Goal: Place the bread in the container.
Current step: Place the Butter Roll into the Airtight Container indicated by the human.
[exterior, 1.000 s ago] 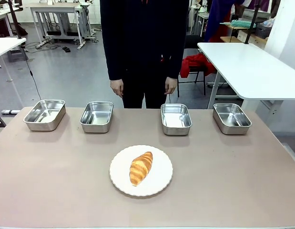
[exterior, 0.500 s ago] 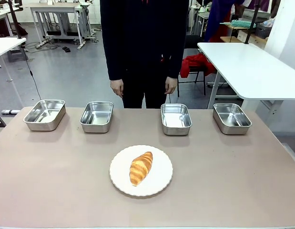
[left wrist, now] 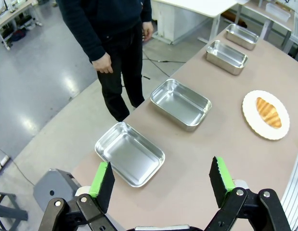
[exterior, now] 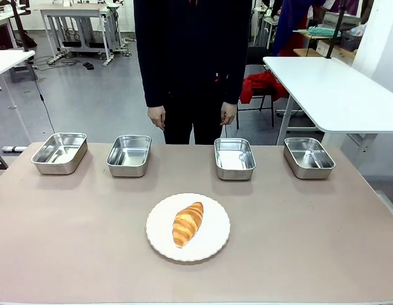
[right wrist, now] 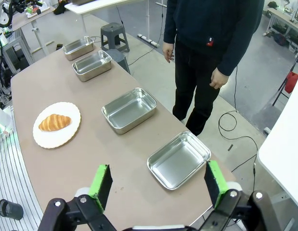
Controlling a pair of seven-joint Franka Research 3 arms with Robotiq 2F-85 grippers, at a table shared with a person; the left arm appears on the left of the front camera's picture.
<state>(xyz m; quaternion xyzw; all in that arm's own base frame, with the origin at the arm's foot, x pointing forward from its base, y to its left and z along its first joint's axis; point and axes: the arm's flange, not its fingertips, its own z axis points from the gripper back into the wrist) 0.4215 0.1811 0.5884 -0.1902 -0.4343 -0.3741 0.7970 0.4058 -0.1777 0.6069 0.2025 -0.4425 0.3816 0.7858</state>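
Your left pincer (left wrist: 161, 179) gapes wide, holds nothing; right pincer (right wrist: 157, 177) likewise. Both hang above counter (exterior: 69, 241). Bread (exterior: 188, 223) lies on white plate (exterior: 215, 244) at near middle, untouched. Beyond it, four steel containers (exterior: 127, 170) in row, all bare; which one is meant, you cannot tell. Person's hands (exterior: 156, 117) hang at far edge. Nothing done yet: grasp, carry and drop all left.
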